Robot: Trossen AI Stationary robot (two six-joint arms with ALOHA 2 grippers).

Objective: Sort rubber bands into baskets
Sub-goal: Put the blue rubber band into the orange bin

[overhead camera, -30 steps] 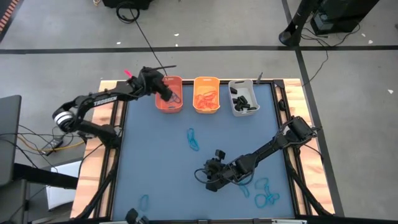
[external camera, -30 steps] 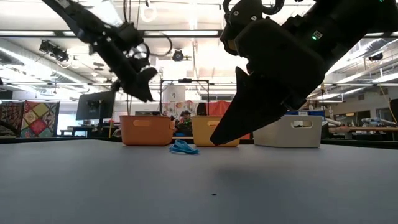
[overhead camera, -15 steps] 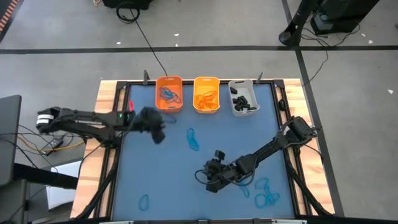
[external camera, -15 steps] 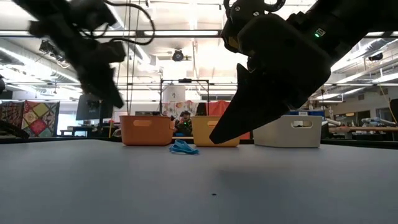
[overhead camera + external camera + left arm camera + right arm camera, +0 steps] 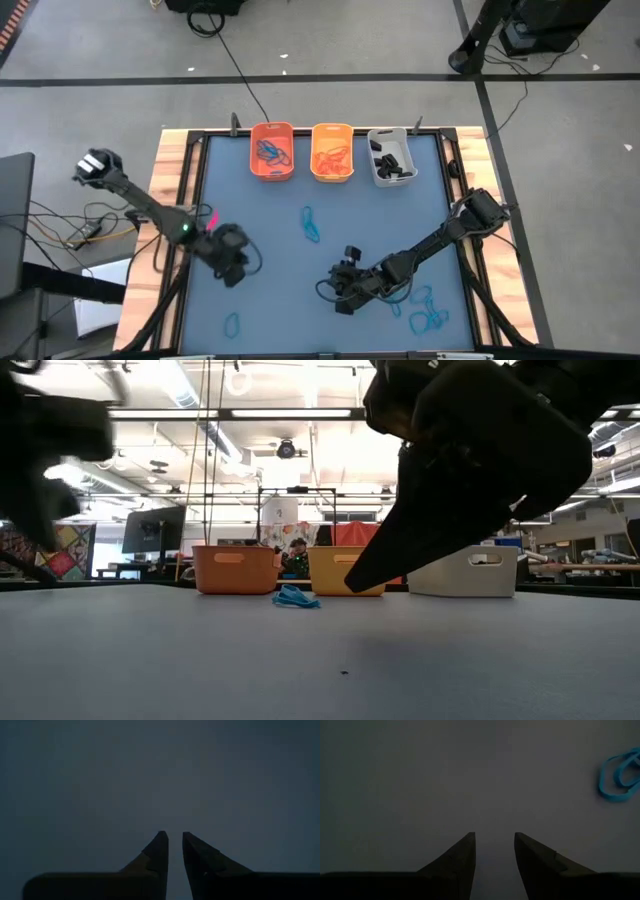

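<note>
Blue table mat (image 5: 280, 290), high view: smooth, matte, flat sheet inside a wooden frame.
Baskets, high view: three rigid rectangular plastic bins in a row at the far edge. The orange basket (image 5: 271, 151) holds blue loops, the yellow-orange basket (image 5: 332, 152) holds orange loops, and the grey-white basket (image 5: 391, 157) holds chunky black pieces.
Left gripper (image 5: 232, 268), high view: above the left part of the mat, well apart from the baskets.
Single blue rubber band (image 5: 232, 323), high view: thin, limp loop lying flat near the front edge, directly frontward of the left gripper. Its long axis appears to run roughly front to back. The left arm is clearly the nearer one.
Centre blue bands (image 5: 310, 225), high view: small tangle between both arms.
Right gripper (image 5: 345, 290), high view: low over the mat. A blue band cluster (image 5: 428, 312) lies just beside it on its right side.
Low view: the centre blue bands form a soft, low heap in front of the baskets. The right gripper's dark fingers point down at the mat, with the tips apart from it. The left gripper is only a blur at the edge.
Left wrist view: hard, dark, wedge-shaped fingers (image 5: 159, 845) almost pressed together, with a narrow slit between them and nothing in it. Only bare mat lies ahead.
Right wrist view: fingers (image 5: 466, 847) moderately spread and empty. One blue loop (image 5: 617, 782) lies off to the side, not between them.
</note>
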